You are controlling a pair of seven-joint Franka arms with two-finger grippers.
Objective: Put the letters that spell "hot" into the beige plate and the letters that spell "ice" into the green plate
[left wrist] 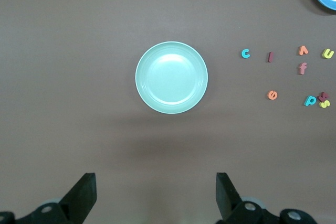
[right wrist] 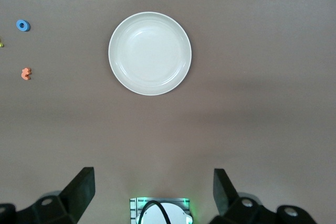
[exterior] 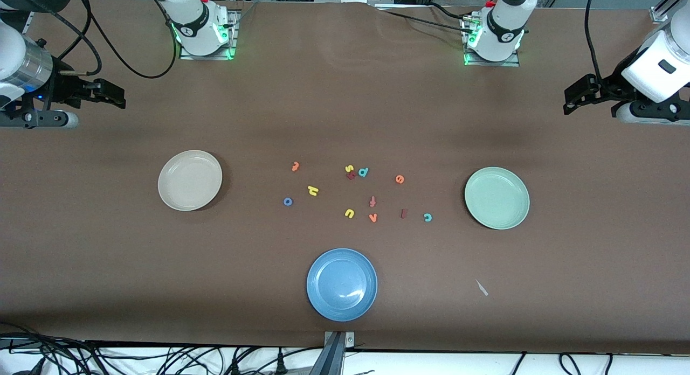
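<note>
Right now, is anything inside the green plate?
Nothing: the green plate shows a bare, plain bottom in the front and left wrist views, with nothing covering it. The teal c, dark red i and orange e still lie on the table.

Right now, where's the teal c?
In the front view the teal c lies on the table toward the left arm's end, between the dark red i and the green plate.

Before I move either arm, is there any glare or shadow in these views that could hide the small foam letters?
Front view: a white glare streak sits on the glossy round blue plate, and soft dark bands cross the brown table, none over the letters. Left wrist view: the pale green plate has whitish glare patches, with a faint shadow band beside it. Right wrist view: similar soft banding near the beige plate.
</note>
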